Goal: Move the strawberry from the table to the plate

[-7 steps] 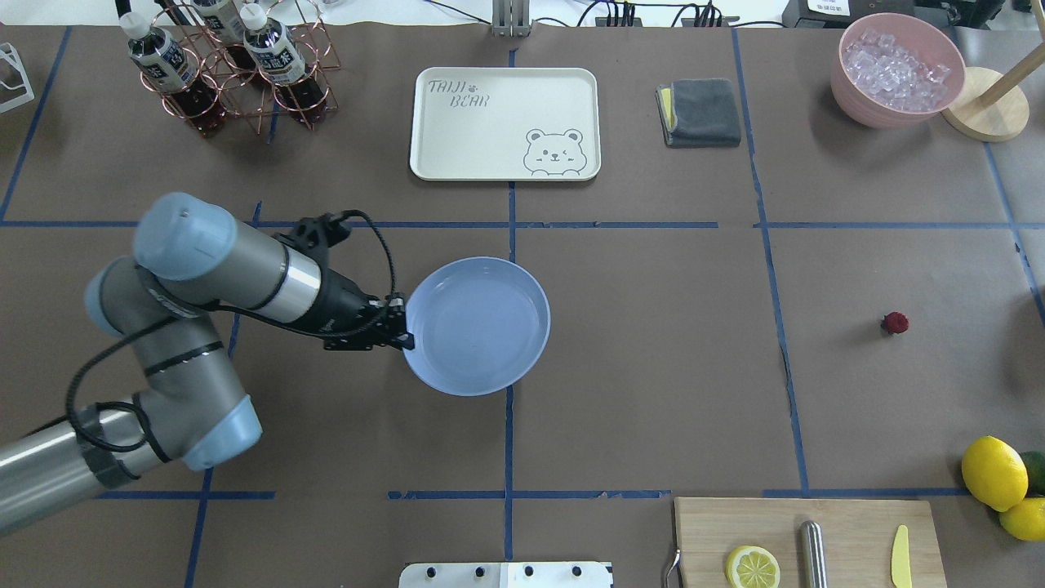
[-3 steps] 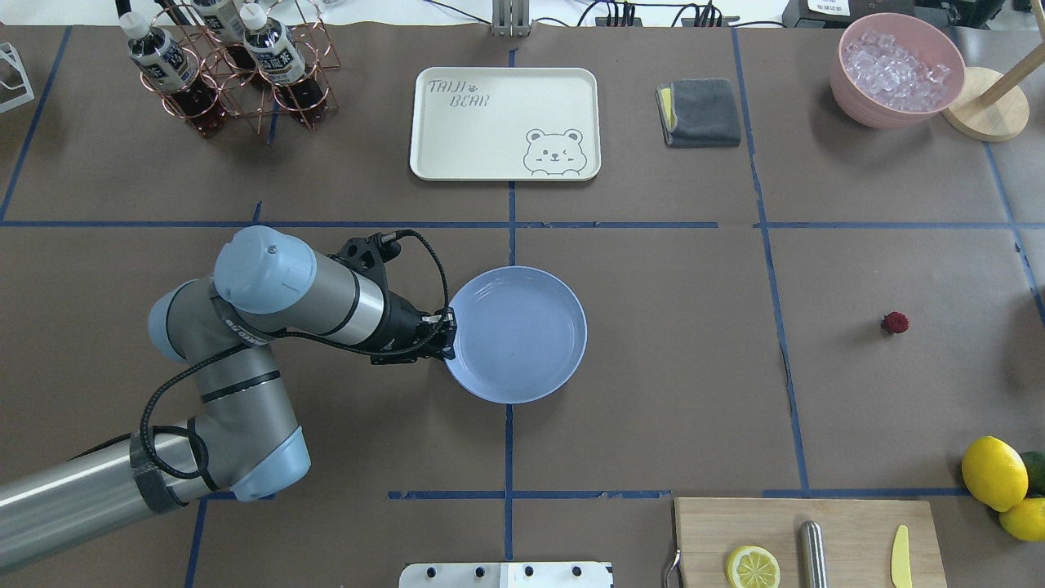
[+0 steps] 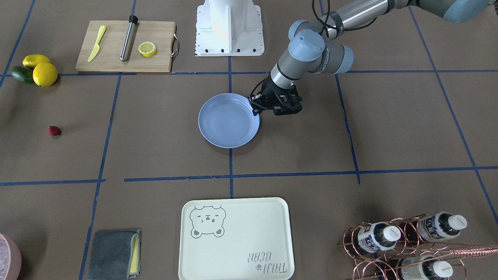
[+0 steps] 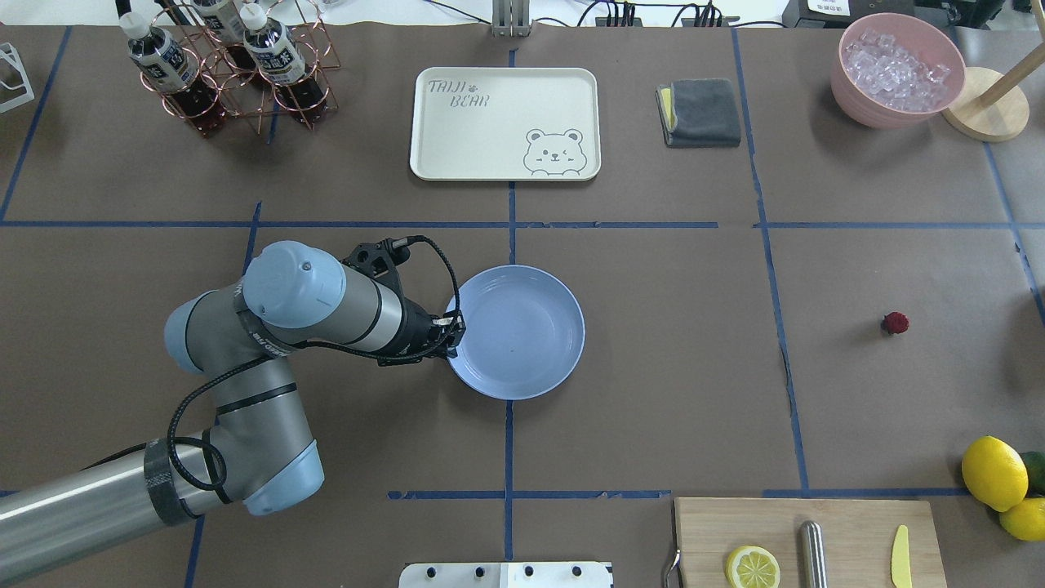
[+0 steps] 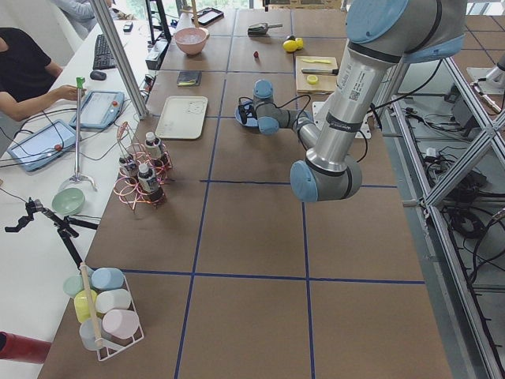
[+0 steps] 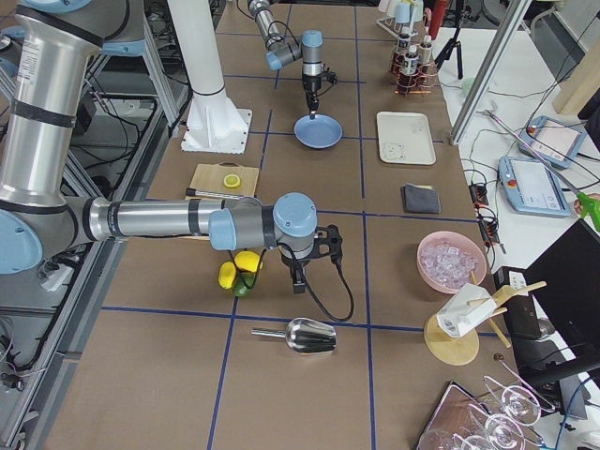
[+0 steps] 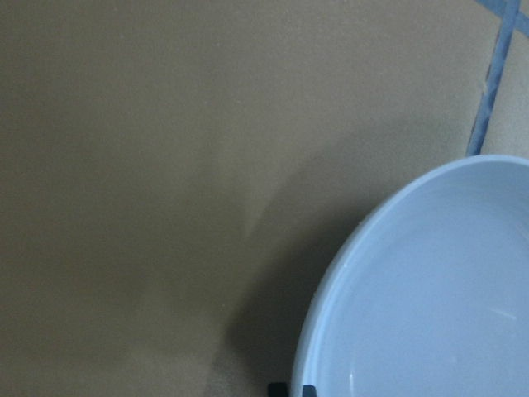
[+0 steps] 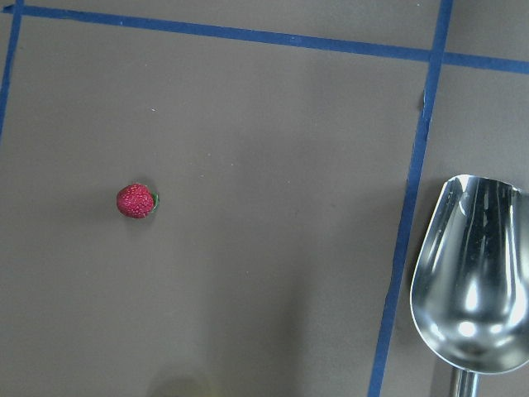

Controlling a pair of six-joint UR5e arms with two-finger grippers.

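The left gripper (image 4: 451,331) is clamped on the rim of the plate (image 4: 531,343), which sits flat on the table (image 4: 669,392). The strawberry (image 4: 895,322) lies on the table well apart from the plate, on the right arm's side. The right gripper (image 6: 296,284) hangs much nearer the strawberry than the plate does; it is wide open. Judged rounded, the strawberry has no long axis to align with.

In the overhead view you'll see a brown table (image 4: 653,367) gridded with blue tape lines (image 4: 637,224), a plain light-blue plate (image 4: 522,335) at centre frame, a dark-red strawberry (image 4: 895,323) at right, yellow lemons (image 4: 993,473) lower right, and a cream tray (image 4: 490,139) printed with a grey bear (image 4: 553,152) up top.
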